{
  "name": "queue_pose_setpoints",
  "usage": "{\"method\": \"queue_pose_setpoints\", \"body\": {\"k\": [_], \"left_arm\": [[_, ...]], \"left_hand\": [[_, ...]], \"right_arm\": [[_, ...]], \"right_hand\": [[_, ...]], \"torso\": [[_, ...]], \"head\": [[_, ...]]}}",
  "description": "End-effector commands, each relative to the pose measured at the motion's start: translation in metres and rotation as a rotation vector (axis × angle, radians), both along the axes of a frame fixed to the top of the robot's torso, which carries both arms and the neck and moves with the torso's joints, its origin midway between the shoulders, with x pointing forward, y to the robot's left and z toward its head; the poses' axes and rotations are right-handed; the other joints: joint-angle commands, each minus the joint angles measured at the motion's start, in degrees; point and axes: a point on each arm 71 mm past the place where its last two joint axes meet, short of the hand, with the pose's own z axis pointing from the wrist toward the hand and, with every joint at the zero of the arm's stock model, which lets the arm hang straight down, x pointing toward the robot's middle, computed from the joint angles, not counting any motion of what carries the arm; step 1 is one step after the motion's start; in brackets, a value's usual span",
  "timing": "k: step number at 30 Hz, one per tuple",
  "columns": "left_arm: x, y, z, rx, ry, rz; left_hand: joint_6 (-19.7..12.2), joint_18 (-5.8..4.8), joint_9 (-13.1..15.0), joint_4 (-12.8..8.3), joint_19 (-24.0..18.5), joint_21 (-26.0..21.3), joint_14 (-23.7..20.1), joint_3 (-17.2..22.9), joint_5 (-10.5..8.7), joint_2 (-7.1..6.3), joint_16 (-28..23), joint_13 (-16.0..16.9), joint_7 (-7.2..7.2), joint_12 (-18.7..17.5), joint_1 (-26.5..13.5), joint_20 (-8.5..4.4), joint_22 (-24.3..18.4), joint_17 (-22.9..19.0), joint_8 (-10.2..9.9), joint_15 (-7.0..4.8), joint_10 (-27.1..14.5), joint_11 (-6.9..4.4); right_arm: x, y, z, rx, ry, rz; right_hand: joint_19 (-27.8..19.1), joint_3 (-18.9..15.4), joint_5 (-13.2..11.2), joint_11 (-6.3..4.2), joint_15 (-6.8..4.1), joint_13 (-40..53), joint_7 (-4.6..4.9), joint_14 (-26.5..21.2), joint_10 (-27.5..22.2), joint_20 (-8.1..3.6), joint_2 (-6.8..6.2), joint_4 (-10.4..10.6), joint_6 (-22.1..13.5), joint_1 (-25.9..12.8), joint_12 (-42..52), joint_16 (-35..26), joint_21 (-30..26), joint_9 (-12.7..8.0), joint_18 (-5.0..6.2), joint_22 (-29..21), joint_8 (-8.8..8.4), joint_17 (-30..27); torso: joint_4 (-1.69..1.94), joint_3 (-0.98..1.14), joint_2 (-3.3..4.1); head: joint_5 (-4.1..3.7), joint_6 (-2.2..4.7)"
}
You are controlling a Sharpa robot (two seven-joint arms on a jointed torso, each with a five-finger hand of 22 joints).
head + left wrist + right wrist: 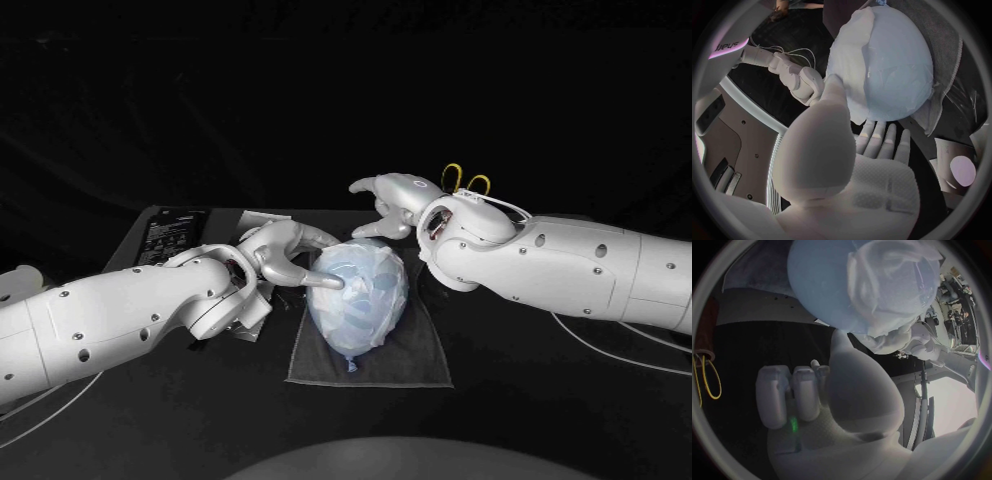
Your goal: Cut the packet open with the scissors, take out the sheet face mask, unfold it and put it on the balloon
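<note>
The pale blue balloon lies on a dark grey mat, with the white sheet mask draped over its upper part. My left hand is at the balloon's left side, fingers spread, one fingertip touching the mask. My right hand reaches over the balloon's far end and touches it there. In the left wrist view the mask covers the balloon and my left hand lies just beside it. In the right wrist view my right hand touches the masked balloon with its thumb.
The scissors' yellow handles stick up behind my right wrist and show again as the scissors in the right wrist view. A dark packet and a pale piece lie at the back left, behind my left arm.
</note>
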Motion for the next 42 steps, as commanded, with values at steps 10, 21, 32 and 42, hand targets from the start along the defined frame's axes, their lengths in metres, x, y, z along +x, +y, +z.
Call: {"method": "queue_pose_setpoints", "body": {"k": [10, 21, 32, 42], "left_arm": [[-0.003, -0.003, -0.003, 0.005, 0.023, -0.024], [-0.002, -0.002, -0.003, 0.006, 0.023, -0.022], [-0.002, -0.002, -0.003, 0.006, 0.024, -0.022], [-0.002, -0.002, -0.003, 0.003, 0.026, -0.022]], "left_hand": [[0.38, -0.41, 0.09, 0.10, 0.30, 0.06, 0.42, 0.38, -0.27, -0.01, -0.37, 0.09, 3.09, -0.15, 0.50, -0.16, -0.07, 0.00, 0.21, 0.11, 0.44, -0.05], [0.38, -0.41, 0.09, 0.10, 0.30, 0.06, 0.42, 0.38, -0.27, -0.01, -0.37, 0.09, 3.09, -0.15, 0.50, -0.16, -0.07, 0.00, 0.21, 0.11, 0.44, -0.05], [0.41, -0.39, 0.09, 0.10, 0.34, 0.07, 0.47, 0.44, -0.27, 0.06, -0.43, 0.12, 3.15, -0.15, 0.50, -0.17, -0.09, 0.01, 0.23, 0.14, 0.69, 0.02], [0.41, -0.37, 0.08, 0.10, 0.45, 0.09, 0.49, 0.48, -0.28, 0.08, -0.46, 0.11, 3.19, -0.19, 0.53, -0.18, -0.05, 0.01, 0.24, 0.17, 0.70, 0.05]], "right_arm": [[-0.012, -0.001, 0.016, 0.069, -0.127, 0.030], [-0.035, -0.015, 0.016, 0.182, 0.129, 0.044], [-0.034, -0.012, 0.008, 0.177, 0.230, 0.027], [-0.025, -0.004, 0.000, 0.147, 0.284, 0.013]], "right_hand": [[5.74, 0.92, -0.31, 0.55, 0.37, 13.36, 0.29, 6.17, 5.42, 0.47, 2.08, 0.93, 3.41, 0.16, 0.22, 0.20, 0.62, 0.92, -0.13, 14.79, 1.25, 15.05], [5.24, -3.11, -0.34, 1.09, 1.26, 12.95, 0.99, 6.17, 5.05, 1.29, -1.50, 3.38, 1.14, -5.83, -0.34, 0.20, -0.61, -0.04, 0.15, 14.41, 0.01, 15.05], [4.78, -3.77, -0.32, 1.27, 1.61, 12.40, 1.44, 6.17, 4.49, 1.67, -5.06, 3.66, -2.42, -9.52, -1.08, 0.20, -1.72, -1.25, 0.41, 14.07, -1.46, 15.05], [4.62, -3.69, -0.31, 1.37, 1.70, 12.25, 1.60, 6.17, 4.33, 1.74, -5.60, 3.56, -3.21, -9.62, -1.29, 0.20, -2.11, -1.52, 0.50, 13.95, -1.74, 15.05]], "torso": [[-0.05, 0.04, 0.08], [-0.18, 0.08, -0.04], [-0.03, 0.02, 0.05], [-0.01, -0.02, 0.08]], "head": [[0.34, 0.40], [0.58, 0.30], [0.37, 0.47], [0.37, 0.29]]}}
